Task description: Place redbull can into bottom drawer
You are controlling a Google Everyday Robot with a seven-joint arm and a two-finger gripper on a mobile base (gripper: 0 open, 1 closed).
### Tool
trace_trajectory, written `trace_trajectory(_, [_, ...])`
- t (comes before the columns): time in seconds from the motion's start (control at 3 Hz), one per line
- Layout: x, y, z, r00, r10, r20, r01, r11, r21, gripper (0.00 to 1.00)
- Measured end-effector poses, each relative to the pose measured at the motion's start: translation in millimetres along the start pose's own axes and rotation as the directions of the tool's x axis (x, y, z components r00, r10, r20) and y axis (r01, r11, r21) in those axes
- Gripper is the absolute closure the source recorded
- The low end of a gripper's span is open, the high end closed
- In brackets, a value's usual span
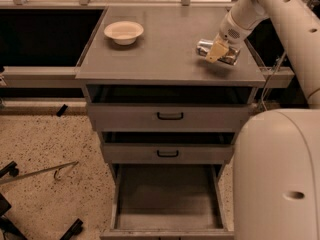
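The cream bowl [123, 32] sits on the counter [170, 61], well left of the gripper [217, 50]. The bottom drawer [167, 196] stands pulled out, far below it. The redbull can [231, 57] is held in the gripper, just off the counter.

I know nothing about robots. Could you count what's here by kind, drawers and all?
Drawers: 3 (top drawer, middle drawer, bottom drawer pulled open)
Bowls: 1 (cream bowl on the cabinet top)
Cans: 1 (redbull can held just above the top's right side)
Grippers: 1 (gripper down at the can)
Total: 6
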State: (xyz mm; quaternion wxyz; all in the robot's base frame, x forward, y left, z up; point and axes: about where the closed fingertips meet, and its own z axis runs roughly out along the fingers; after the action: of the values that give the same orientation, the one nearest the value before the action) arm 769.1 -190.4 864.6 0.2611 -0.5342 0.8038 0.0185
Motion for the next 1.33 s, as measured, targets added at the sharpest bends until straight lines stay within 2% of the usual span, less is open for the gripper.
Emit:
trace_trajectory(0.33, [12.0, 24.2, -59.9, 0.999, 0.029, -0.019, -0.028, 0.9989, 0.037, 1.00])
trace_trajectory(0.67, [33.4, 75.0, -81.5, 1.000, 0.026, 0.006, -0.026, 0.9988, -0.041, 1.00])
trace_trajectory(1.0, [49.5, 135.6, -63.8, 0.996, 0.023, 0.082, -0.007, 0.9837, -0.180, 1.00])
trace_trajectory(1.33, [54.8, 151.9, -52.3, 0.996, 0.030, 0.082, -0.011, 0.9746, -0.224, 1.00])
